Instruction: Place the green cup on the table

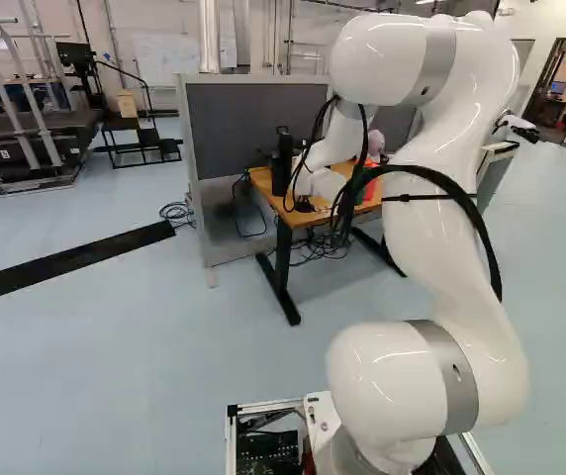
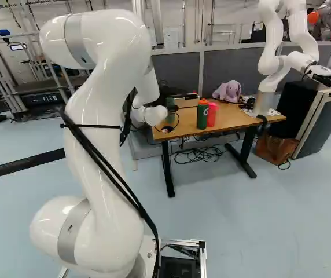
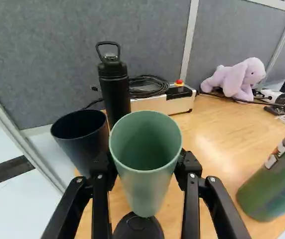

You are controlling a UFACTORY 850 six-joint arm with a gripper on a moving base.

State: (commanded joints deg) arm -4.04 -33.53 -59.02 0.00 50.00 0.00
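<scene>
Green cup [image 3: 145,184] sits grasped in the tool [image 3: 145,167], a finger on either side, at the table's [image 2: 241,119] left end in the right base view; whether its base touches is unclear. Rightward come an orange-capped green bottle [image 2: 202,116], a pink bottle [image 2: 212,115], a purple plush toy [image 2: 228,91] and another robot [image 2: 269,63].

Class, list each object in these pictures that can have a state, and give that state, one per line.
Pincer: closed on the green cup.
Green cup: held upright, open at the top.
Dark cup: upright, open at the top.
Black bottle: upright, lid on, handle raised.
Green bottle: upright, orange lid on.
Pink bottle: upright.
Black cable: coiled.
</scene>
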